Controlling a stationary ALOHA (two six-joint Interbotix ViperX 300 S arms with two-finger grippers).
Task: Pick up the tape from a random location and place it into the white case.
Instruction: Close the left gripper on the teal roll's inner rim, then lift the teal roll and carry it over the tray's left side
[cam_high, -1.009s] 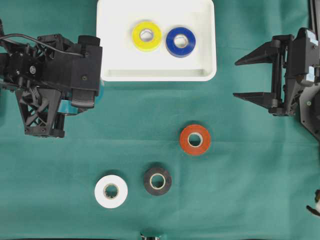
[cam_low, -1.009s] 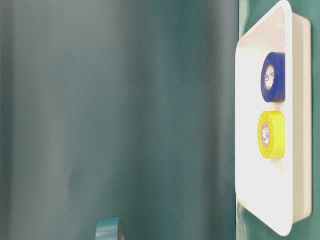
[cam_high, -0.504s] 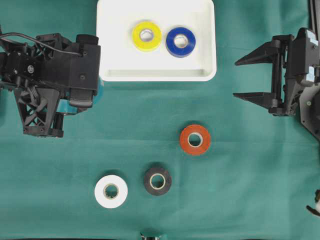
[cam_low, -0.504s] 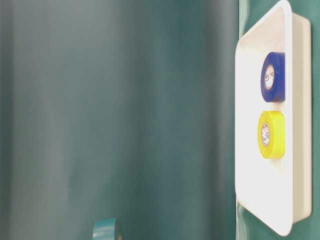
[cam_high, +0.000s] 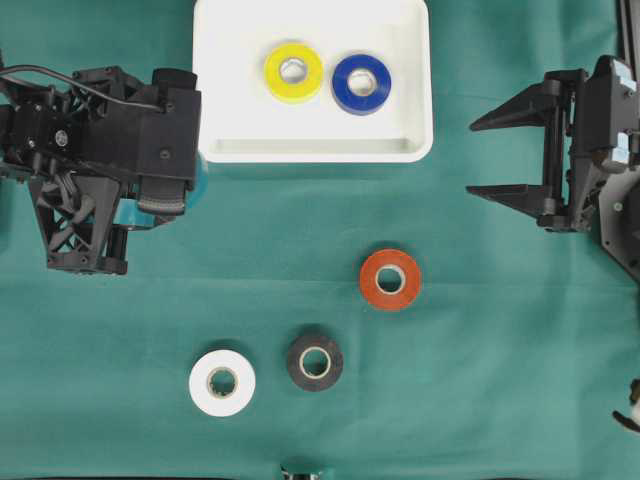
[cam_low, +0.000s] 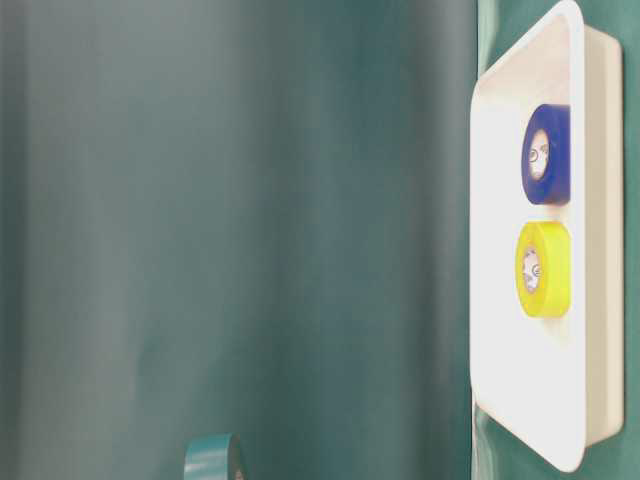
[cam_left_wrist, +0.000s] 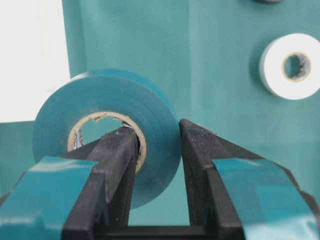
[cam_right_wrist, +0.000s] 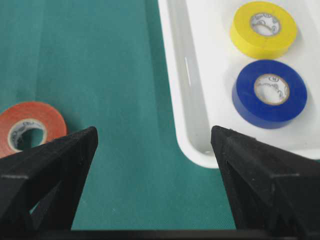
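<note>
You have two rolls home already: the yellow tape (cam_high: 293, 72) and the blue tape (cam_high: 361, 83) lie flat in the white case (cam_high: 410, 140). Your left gripper (cam_left_wrist: 157, 145) is clamped on the teal tape (cam_left_wrist: 107, 130), one finger through its core, held just off the case's 8 o'clock corner and not yet over it. Your right gripper (cam_high: 500, 155) waits with jaws spread wide, holding nothing. The orange tape (cam_high: 390, 279), black tape (cam_high: 315, 362) and white tape (cam_high: 222, 382) remain on the green cloth (cam_high: 500, 350), toward 6 o'clock of the case.

Left gripper (cam_left_wrist: 157, 150) jaws clamped; right gripper (cam_right_wrist: 155, 145) jaws spread.
</note>
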